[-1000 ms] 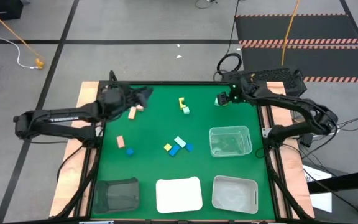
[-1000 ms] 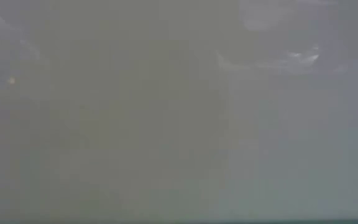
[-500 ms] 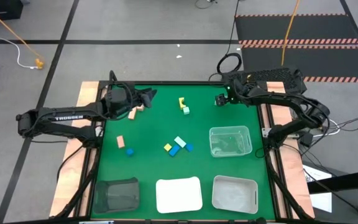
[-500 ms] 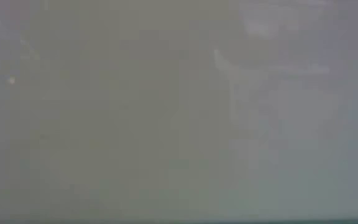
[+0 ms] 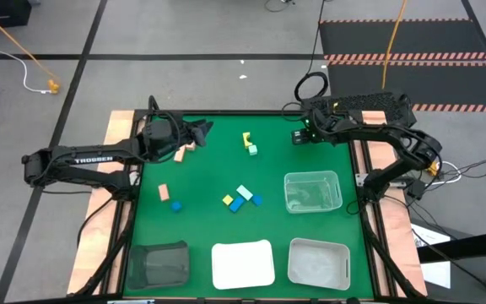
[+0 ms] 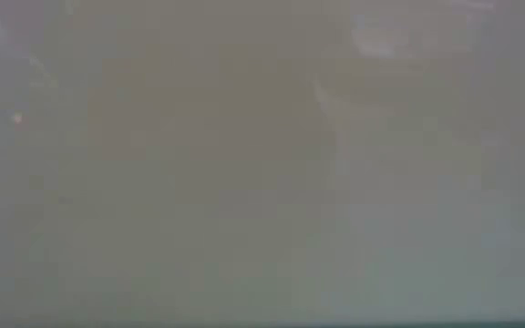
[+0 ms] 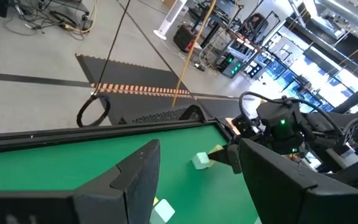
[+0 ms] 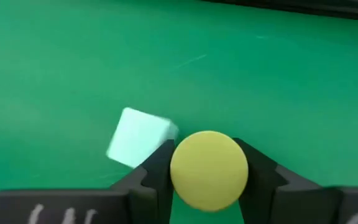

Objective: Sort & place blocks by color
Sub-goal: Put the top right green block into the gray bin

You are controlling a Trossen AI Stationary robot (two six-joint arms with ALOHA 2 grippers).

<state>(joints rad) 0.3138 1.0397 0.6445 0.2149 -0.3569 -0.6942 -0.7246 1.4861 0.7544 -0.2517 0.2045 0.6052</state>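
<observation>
My right gripper (image 8: 209, 163) is at the table's far right (image 5: 299, 135), shut on a yellow cylinder (image 8: 209, 180). A mint cube (image 8: 140, 137) lies on the green mat right beside it. My left gripper (image 7: 197, 186) hovers open with nothing in it at the far left (image 5: 197, 130), above two tan blocks (image 5: 182, 150). A yellow block (image 5: 247, 138) and a mint one (image 5: 252, 149) lie at the far middle. Yellow, mint and blue blocks (image 5: 241, 198) cluster mid-table. A tan block (image 5: 164, 192) and a blue one (image 5: 176, 205) lie to the left. My right gripper pinches the yellow cylinder's curved side (image 8: 179, 169) between its two fingers (image 8: 157, 174). The cylinder's round end face (image 8: 209, 155) looks back along the fingers. The fingers slant down from the table's right. Whether the cylinder rests on the mat, I cannot tell.
Near the right edge stands a clear bin (image 5: 313, 192). Along the near edge sit a dark bin (image 5: 159, 263), a white tray (image 5: 243, 263) and another clear bin (image 5: 319, 262). The low view is only a grey blur.
My left gripper has gone a little toward the table's far edge and right, above the tan blocks, which have stayed put. My right gripper has come down and closed on the yellow cylinder, next to the pale cube.
</observation>
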